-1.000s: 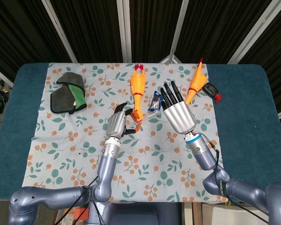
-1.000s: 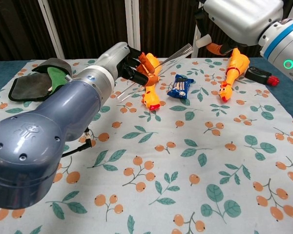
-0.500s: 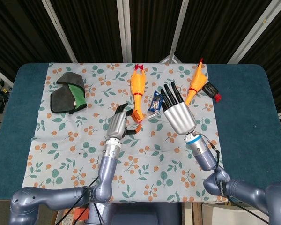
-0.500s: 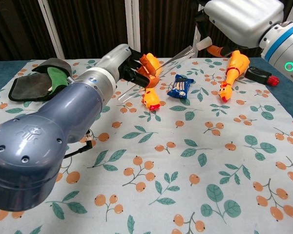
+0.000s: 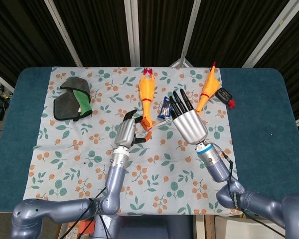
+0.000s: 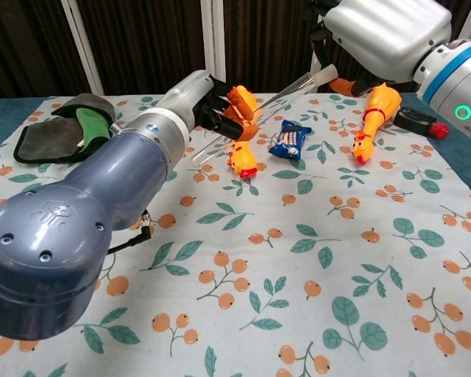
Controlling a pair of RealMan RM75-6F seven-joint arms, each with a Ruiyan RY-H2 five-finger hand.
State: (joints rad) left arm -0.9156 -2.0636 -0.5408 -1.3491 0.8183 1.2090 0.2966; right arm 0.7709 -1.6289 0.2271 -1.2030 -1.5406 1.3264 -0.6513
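My left hand [image 5: 125, 130] [image 6: 192, 98] grips a clear tube [image 5: 157, 125] [image 6: 279, 93] that slants up and to the right from it; a small orange piece shows at the hand's end of the tube. An orange rubber chicken [image 5: 146, 92] [image 6: 243, 157] lies just behind this hand. My right hand [image 5: 189, 124] [image 6: 385, 31] hovers with fingers stretched out and holds a whitish cap. In the chest view its thumb is right by the tube's far tip; contact is unclear. Between my hands lies a blue packet [image 5: 163, 107] [image 6: 290, 139].
A second rubber chicken [image 5: 208, 87] [image 6: 373, 114] lies at the back right, with a small black and red item [image 5: 224, 95] [image 6: 418, 122] beside it. A grey and green cloth [image 5: 72, 99] [image 6: 55, 133] sits at the back left. A leaf-print tablecloth [image 5: 65, 159] covers the blue table.
My right hand has drifted slightly left and nearer, bringing its thumb up to the tube's far tip. My left hand has barely shifted and keeps its hold on the tube.
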